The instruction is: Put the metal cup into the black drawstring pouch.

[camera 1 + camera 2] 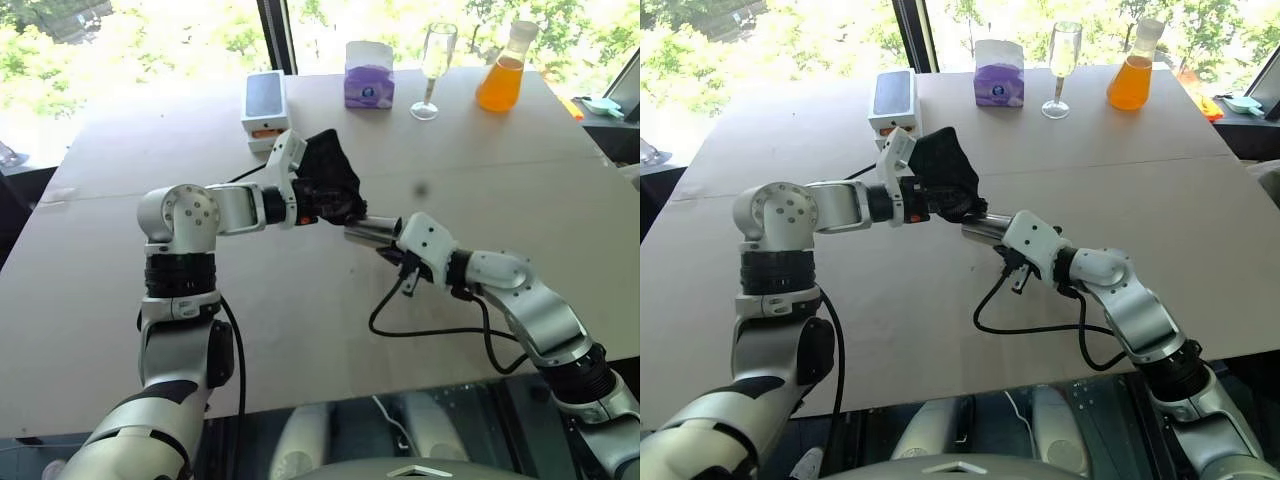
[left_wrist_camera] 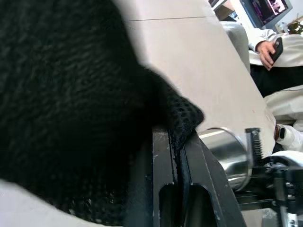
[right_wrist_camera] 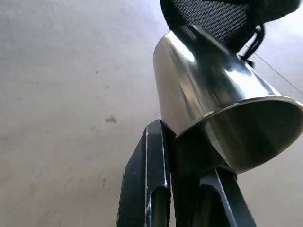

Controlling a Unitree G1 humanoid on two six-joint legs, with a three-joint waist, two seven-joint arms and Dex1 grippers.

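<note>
My left gripper (image 1: 318, 208) is shut on the black drawstring pouch (image 1: 328, 175), holding it up above the middle of the table. In the left wrist view the pouch's mesh fabric (image 2: 71, 94) is pinched between the fingers (image 2: 163, 161). My right gripper (image 1: 392, 242) is shut on the rim of the metal cup (image 1: 368, 232), a shiny steel tumbler lying nearly level. The cup's closed base (image 3: 189, 38) points at the pouch (image 3: 213, 14) and touches its lower edge. The cup (image 2: 227, 151) also appears just beside the pouch in the left wrist view.
At the far side of the table (image 1: 520, 190) stand a white box (image 1: 265, 105), a purple tissue box (image 1: 369, 75), a wine glass (image 1: 435, 65) and a flask of orange liquid (image 1: 502, 75). A black cable (image 1: 430, 330) loops under my right forearm. A seated person (image 2: 270, 47) holds a phone beyond the table.
</note>
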